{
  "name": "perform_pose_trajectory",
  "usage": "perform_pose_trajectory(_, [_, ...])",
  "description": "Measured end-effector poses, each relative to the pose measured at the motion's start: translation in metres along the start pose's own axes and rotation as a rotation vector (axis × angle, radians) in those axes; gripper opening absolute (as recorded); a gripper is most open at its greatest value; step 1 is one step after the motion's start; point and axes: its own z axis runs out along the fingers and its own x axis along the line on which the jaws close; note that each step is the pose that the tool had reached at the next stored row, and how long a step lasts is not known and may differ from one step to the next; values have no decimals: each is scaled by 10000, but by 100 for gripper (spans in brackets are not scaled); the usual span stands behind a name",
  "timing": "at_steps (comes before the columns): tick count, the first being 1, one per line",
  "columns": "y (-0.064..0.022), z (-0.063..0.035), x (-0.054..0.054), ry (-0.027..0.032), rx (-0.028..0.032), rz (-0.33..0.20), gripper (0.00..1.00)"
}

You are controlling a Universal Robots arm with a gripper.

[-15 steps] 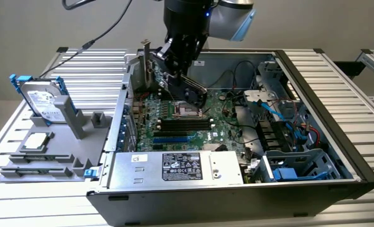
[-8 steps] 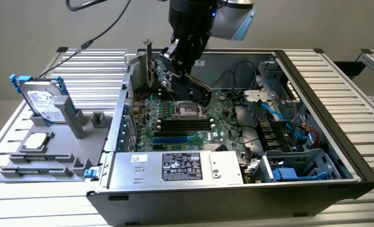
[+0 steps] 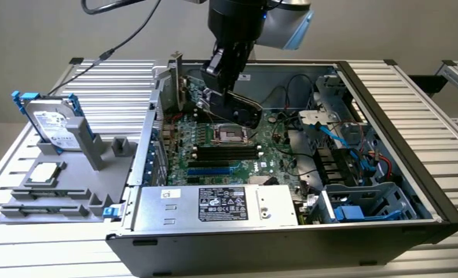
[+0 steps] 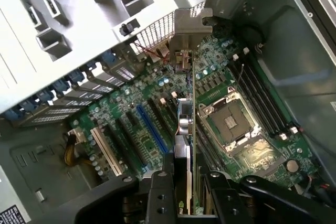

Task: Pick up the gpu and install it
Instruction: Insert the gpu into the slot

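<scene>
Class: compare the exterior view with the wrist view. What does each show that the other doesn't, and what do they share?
Exterior view: hard drive standing in a grey holder outside the case, and the power supply's whole label. Wrist view: yellow wires and a coin cell. Shared: the gripper clamped on the gpu, over the motherboard near the CPU socket.

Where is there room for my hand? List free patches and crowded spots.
Free: the slatted table at the exterior view's right of the case, and behind the grey fixture. Crowded: above the motherboard, where the fingers hold the gpu, and the cabled drive bay.
</scene>
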Motion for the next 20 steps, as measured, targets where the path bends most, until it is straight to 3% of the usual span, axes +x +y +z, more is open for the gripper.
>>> perform_pose_trajectory(6, [-1, 0, -1, 114, 14, -1097, 27])
perform_pose_trajectory(11, [-1, 0, 0, 149, 45, -1970, 27])
perform_pose_trajectory(17, [0, 0, 0, -54, 53, -2771, 27])
perform_pose_trajectory(20, [0, 2, -1, -91, 34, -3246, 27])
